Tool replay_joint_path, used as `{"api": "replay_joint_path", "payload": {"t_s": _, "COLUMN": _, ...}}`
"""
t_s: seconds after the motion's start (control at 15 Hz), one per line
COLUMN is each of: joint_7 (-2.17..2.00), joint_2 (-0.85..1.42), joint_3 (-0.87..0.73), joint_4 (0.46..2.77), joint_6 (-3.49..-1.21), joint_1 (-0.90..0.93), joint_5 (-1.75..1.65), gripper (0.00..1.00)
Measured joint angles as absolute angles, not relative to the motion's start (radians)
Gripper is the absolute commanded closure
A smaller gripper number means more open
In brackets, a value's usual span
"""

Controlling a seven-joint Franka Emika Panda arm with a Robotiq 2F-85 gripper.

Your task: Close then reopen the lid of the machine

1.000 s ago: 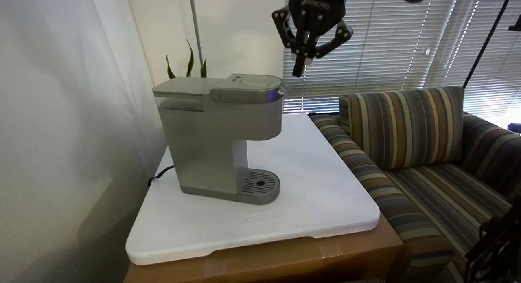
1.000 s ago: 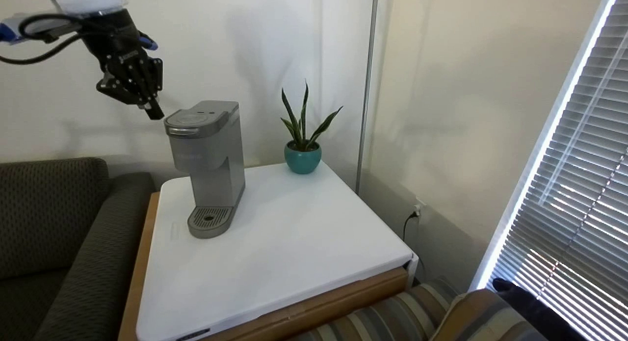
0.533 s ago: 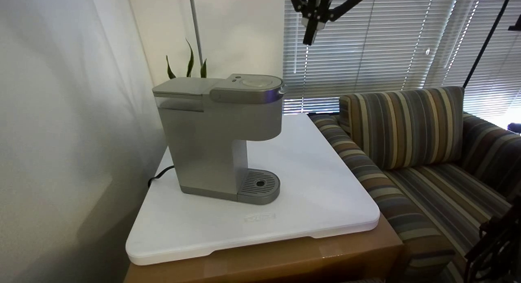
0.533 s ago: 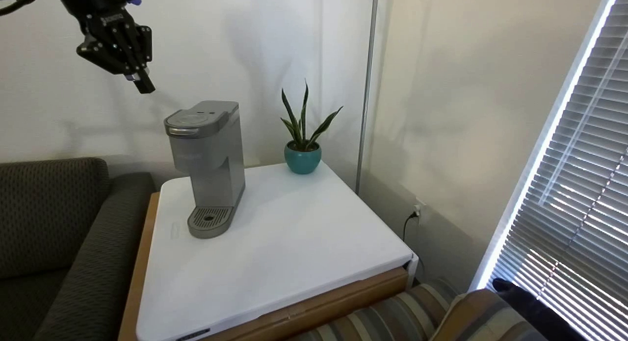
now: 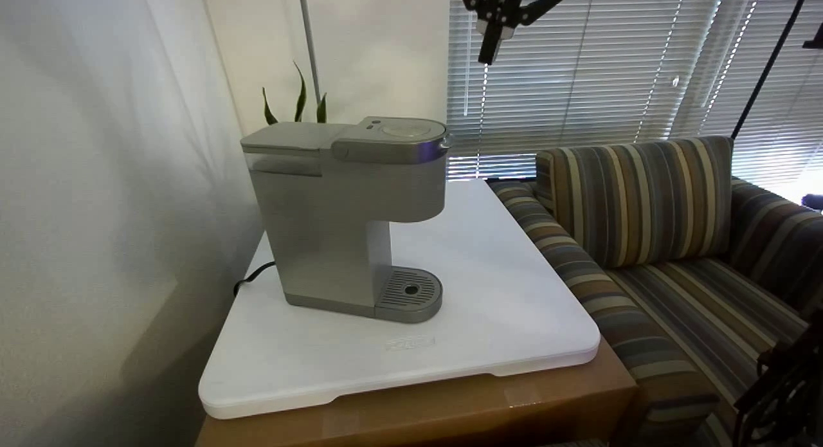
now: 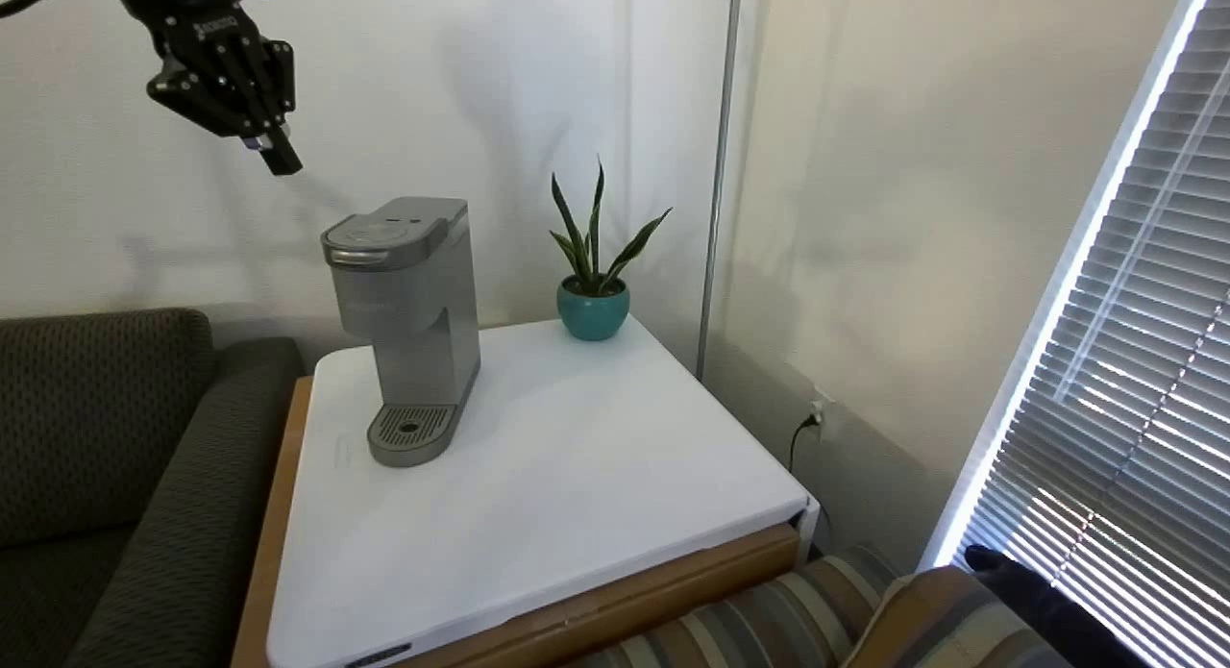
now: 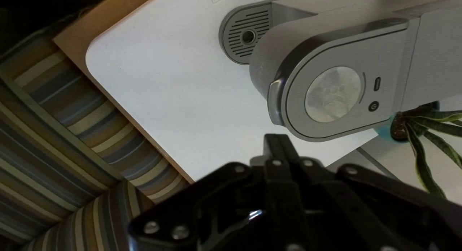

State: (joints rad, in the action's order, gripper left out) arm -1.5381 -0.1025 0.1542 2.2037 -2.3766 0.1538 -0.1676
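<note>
The machine, a boxy grey coffee maker (image 5: 315, 235), stands upright on a white board in both exterior views (image 6: 423, 312). Its rear top shows in the wrist view (image 7: 436, 56). The lid (image 5: 398, 138) is the grey front top panel with a rounded, shiny front edge. It lies flat and closed on the head (image 6: 384, 231). In the wrist view the lid (image 7: 335, 92) shows a round pale centre and a power mark. My gripper (image 5: 490, 51) is shut and empty, above and in front of the lid, touching nothing (image 6: 284, 160). Its fingertips meet in the wrist view (image 7: 277, 138).
The white board (image 5: 501, 305) rests on a brown box (image 5: 418, 415). A plant in a teal pot (image 6: 593, 308) stands at the board's back corner. A striped couch (image 5: 643, 241) is beside the board. A thin metal pole (image 6: 723, 168) and walls stand behind.
My gripper has moved up and away from the lid, mostly in the first half second and only slightly since. It stays shut. The machine and its closed lid have not moved.
</note>
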Motion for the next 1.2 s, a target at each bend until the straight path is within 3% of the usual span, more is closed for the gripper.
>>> {"api": "replay_joint_path", "payload": {"t_s": 0.6, "joint_7": -1.598, "joint_2": -0.092, "joint_3": 0.154, "joint_4": 2.247, "joint_6": -2.406, "joint_1": 0.143, "joint_5": -0.267, "gripper": 1.0}}
{"api": "replay_joint_path", "payload": {"t_s": 1.13, "joint_7": -1.694, "joint_2": 0.022, "joint_3": 0.152, "joint_4": 2.306, "joint_6": -2.598, "joint_1": 0.139, "joint_5": -0.345, "gripper": 1.0}}
{"api": "replay_joint_path", "payload": {"t_s": 1.2, "joint_7": -1.694, "joint_2": 0.04, "joint_3": 0.151, "joint_4": 2.305, "joint_6": -2.618, "joint_1": 0.139, "joint_5": -0.343, "gripper": 0.94}}
